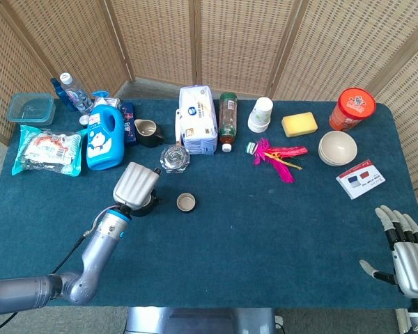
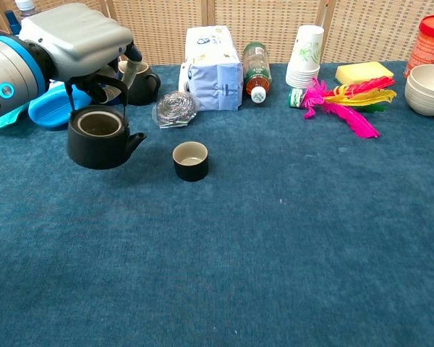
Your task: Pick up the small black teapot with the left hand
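Observation:
The small black teapot (image 2: 101, 139) hangs by its wire handle from my left hand (image 2: 78, 42), lidless, spout pointing right, just above the blue cloth. In the head view the left hand (image 1: 135, 183) covers most of the teapot (image 1: 146, 204), left of the small black cup (image 1: 186, 202). My right hand (image 1: 404, 245) hovers over the table's near right corner, fingers spread, holding nothing.
A small black cup (image 2: 190, 160) stands just right of the teapot. Behind it are a dark mug (image 2: 139, 81), a steel scrubber (image 2: 175, 109), a tissue pack (image 2: 213, 66), a lying bottle (image 2: 255, 66), paper cups (image 2: 307, 56), pink feathers (image 2: 347, 101), a blue detergent bottle (image 1: 104, 133).

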Controlling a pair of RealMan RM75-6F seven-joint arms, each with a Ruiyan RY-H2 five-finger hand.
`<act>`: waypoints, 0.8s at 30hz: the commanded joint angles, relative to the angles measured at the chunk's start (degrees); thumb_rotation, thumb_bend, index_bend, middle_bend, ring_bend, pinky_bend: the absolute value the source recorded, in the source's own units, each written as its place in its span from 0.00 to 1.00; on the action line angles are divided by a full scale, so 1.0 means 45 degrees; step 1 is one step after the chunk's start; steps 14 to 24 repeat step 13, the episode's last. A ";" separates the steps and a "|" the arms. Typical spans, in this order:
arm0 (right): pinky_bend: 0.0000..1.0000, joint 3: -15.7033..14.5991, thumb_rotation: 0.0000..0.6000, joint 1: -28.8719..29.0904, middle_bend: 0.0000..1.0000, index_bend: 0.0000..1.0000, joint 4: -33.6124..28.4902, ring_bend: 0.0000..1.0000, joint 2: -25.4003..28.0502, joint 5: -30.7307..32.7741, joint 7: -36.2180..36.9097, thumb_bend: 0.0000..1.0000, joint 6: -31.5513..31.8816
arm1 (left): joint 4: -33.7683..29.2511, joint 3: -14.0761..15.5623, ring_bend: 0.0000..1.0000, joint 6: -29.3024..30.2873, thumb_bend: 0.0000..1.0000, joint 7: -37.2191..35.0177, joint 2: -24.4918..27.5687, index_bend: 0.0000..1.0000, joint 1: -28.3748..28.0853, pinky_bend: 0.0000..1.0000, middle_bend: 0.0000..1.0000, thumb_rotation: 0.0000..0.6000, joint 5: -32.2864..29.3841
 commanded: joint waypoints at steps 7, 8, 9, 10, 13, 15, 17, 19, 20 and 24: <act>0.00 -0.0014 1.00 -0.0011 0.00 0.00 -0.0014 0.00 0.0001 -0.0036 -0.0002 0.00 0.0024 | -0.0014 0.0201 0.79 0.0115 0.68 -0.0203 0.0130 0.76 -0.0002 0.97 0.88 1.00 0.0153; 0.00 -0.0012 1.00 -0.0011 0.00 0.00 -0.0014 0.00 0.0000 -0.0031 -0.0003 0.00 0.0025 | -0.0020 0.0214 0.79 0.0123 0.67 -0.0217 0.0132 0.76 -0.0004 0.97 0.88 1.00 0.0156; 0.00 -0.0012 1.00 -0.0011 0.00 0.00 -0.0011 0.00 -0.0001 -0.0022 -0.0008 0.00 0.0021 | -0.0032 0.0234 0.79 0.0133 0.67 -0.0246 0.0132 0.75 -0.0004 0.97 0.88 1.00 0.0160; 0.00 -0.0011 1.00 -0.0010 0.00 0.00 -0.0009 0.00 -0.0003 -0.0021 -0.0012 0.00 0.0020 | -0.0032 0.0257 0.79 0.0142 0.67 -0.0257 0.0134 0.75 -0.0007 0.97 0.88 1.00 0.0187; 0.00 -0.0014 1.00 -0.0008 0.00 0.00 -0.0004 0.00 -0.0012 -0.0031 -0.0029 0.00 0.0021 | 0.0002 0.0353 0.79 0.0184 0.67 -0.0333 0.0149 0.75 -0.0005 0.97 0.88 1.00 0.0326; 0.00 -0.0014 1.00 -0.0008 0.00 0.00 -0.0004 0.00 -0.0012 -0.0031 -0.0029 0.00 0.0021 | 0.0002 0.0353 0.79 0.0184 0.67 -0.0333 0.0149 0.75 -0.0005 0.97 0.88 1.00 0.0326; 0.00 -0.0014 1.00 -0.0008 0.00 0.00 -0.0004 0.00 -0.0012 -0.0031 -0.0029 0.00 0.0021 | 0.0002 0.0353 0.79 0.0184 0.67 -0.0333 0.0149 0.75 -0.0005 0.97 0.88 1.00 0.0326; 0.00 -0.0014 1.00 -0.0008 0.00 0.00 -0.0004 0.00 -0.0012 -0.0031 -0.0029 0.00 0.0021 | 0.0002 0.0353 0.79 0.0184 0.67 -0.0333 0.0149 0.75 -0.0005 0.97 0.88 1.00 0.0326; 0.00 -0.0014 1.00 -0.0008 0.00 0.00 -0.0004 0.00 -0.0012 -0.0031 -0.0029 0.00 0.0021 | 0.0002 0.0353 0.79 0.0184 0.67 -0.0333 0.0149 0.75 -0.0005 0.97 0.88 1.00 0.0326; 0.00 -0.0014 1.00 -0.0008 0.00 0.00 -0.0004 0.00 -0.0012 -0.0031 -0.0029 0.00 0.0021 | 0.0002 0.0353 0.79 0.0184 0.67 -0.0333 0.0149 0.75 -0.0005 0.97 0.88 1.00 0.0326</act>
